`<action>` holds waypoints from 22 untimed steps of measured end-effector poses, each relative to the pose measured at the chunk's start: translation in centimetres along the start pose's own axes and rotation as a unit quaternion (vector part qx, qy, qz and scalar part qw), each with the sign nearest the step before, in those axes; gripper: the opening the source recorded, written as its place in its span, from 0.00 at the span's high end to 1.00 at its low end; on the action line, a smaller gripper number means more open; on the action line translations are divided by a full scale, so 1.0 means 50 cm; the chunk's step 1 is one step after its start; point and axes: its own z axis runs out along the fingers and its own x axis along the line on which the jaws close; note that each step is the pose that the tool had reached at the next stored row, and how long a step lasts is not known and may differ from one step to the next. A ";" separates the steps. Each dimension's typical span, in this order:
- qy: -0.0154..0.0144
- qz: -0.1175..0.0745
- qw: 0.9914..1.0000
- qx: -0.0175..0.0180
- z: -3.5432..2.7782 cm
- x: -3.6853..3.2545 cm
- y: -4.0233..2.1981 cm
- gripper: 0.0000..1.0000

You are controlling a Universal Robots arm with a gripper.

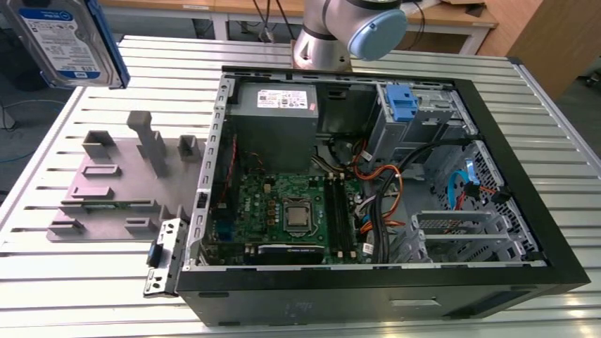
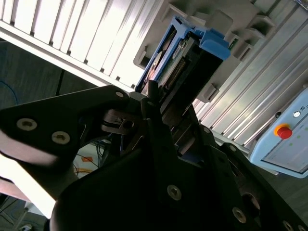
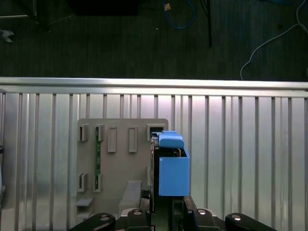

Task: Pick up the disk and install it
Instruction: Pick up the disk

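Note:
The disk (image 1: 66, 42) hangs high above the table at the exterior view's far left, its white-and-blue label facing the camera and a blue rail along its edge. In both wrist views I see it edge-on in its blue carrier (image 3: 173, 168), and its connector end (image 2: 185, 57) shows too. My gripper (image 2: 163, 103) is shut on the disk, with black fingers (image 3: 159, 214) on either side. The disk hovers over the grey holder plate (image 3: 120, 159), clear of it.
The grey holder plate (image 1: 112, 190) lies on the slatted metal table, to the exterior view's left of the open computer case (image 1: 526, 211). Inside the case are a power supply (image 1: 281, 105), a drive cage with a blue bracket (image 1: 402, 105), a motherboard and loose cables. The arm's base (image 1: 348, 28) stands behind the case.

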 end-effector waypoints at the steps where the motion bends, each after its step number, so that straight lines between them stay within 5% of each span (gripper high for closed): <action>1: 0.000 0.000 1.000 0.000 -0.001 0.000 0.000 0.65; 15: 0.000 0.000 1.000 0.000 -0.003 0.000 0.000 0.65; 22: 0.000 0.000 1.000 0.000 -0.020 -0.001 0.000 0.65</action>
